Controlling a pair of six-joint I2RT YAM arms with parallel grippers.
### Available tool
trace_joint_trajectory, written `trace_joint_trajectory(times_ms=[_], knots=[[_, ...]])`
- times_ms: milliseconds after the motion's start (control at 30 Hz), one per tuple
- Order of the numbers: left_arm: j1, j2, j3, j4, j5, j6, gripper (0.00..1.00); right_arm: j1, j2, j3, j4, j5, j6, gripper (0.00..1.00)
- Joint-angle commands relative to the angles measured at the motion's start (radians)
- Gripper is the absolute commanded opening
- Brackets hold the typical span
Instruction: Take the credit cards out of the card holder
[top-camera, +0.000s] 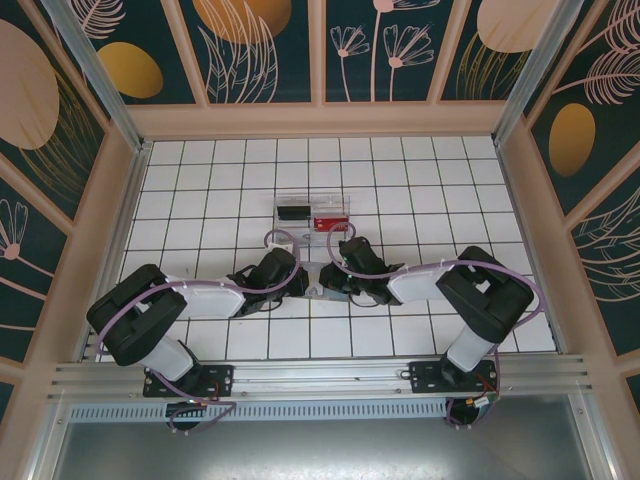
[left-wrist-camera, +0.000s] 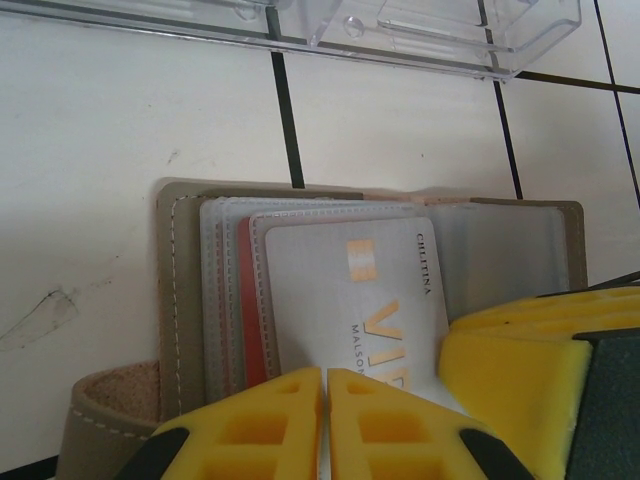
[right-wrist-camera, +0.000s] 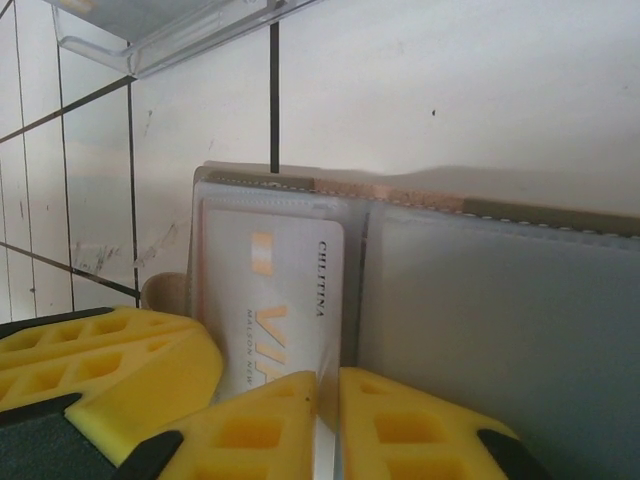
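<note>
Grey folding card holder (left-wrist-camera: 180, 300) is laid open on white desk (left-wrist-camera: 100, 150) beside clear plastic tray (left-wrist-camera: 420, 40), silver credit card (left-wrist-camera: 340, 300) sleeved. Left claw (left-wrist-camera: 324, 420) and right claw (right-wrist-camera: 327, 425) are drawn narrow, tips together, over its middle, likely pinning it.

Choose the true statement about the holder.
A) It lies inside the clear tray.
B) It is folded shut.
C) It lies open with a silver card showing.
C: both panels of the holder are spread on the tiles, a silver card shows on one panel, and the tray stands beyond it, apart.
</note>
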Motion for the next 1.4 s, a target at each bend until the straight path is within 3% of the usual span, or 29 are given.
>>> trace_joint_trajectory(times_ms=[0,100,433,800,967,1133,1267,1367], knots=[[0.003,0.021,0.006,-0.031,-0.008,-0.007,0.12,0.01,0.018,0.013,0.009,-0.014,0.005,0.08],[0.004,0.016,0.006,-0.04,-0.016,-0.007,0.12,0.009,0.007,0.006,0.002,0.0,0.006,0.0],[0.004,0.021,0.024,-0.121,-0.104,-0.009,0.07,0.0,-0.053,-0.033,-0.021,0.046,0.006,0.0],[0.004,0.025,0.028,-0.131,-0.108,-0.006,0.06,-0.021,-0.083,-0.071,-0.02,0.041,0.001,0.0],[0.004,0.036,0.033,-0.12,-0.092,-0.007,0.06,-0.021,-0.062,-0.068,0.036,-0.002,0.004,0.16],[0.004,0.038,0.033,-0.116,-0.081,-0.006,0.06,-0.023,-0.026,-0.052,0.049,-0.019,0.008,0.19],[0.003,0.035,0.033,-0.116,-0.076,-0.006,0.05,-0.023,-0.019,-0.051,0.055,-0.022,0.013,0.18],[0.003,0.035,0.033,-0.116,-0.077,-0.006,0.05,-0.024,-0.022,-0.053,0.054,-0.02,0.014,0.09]])
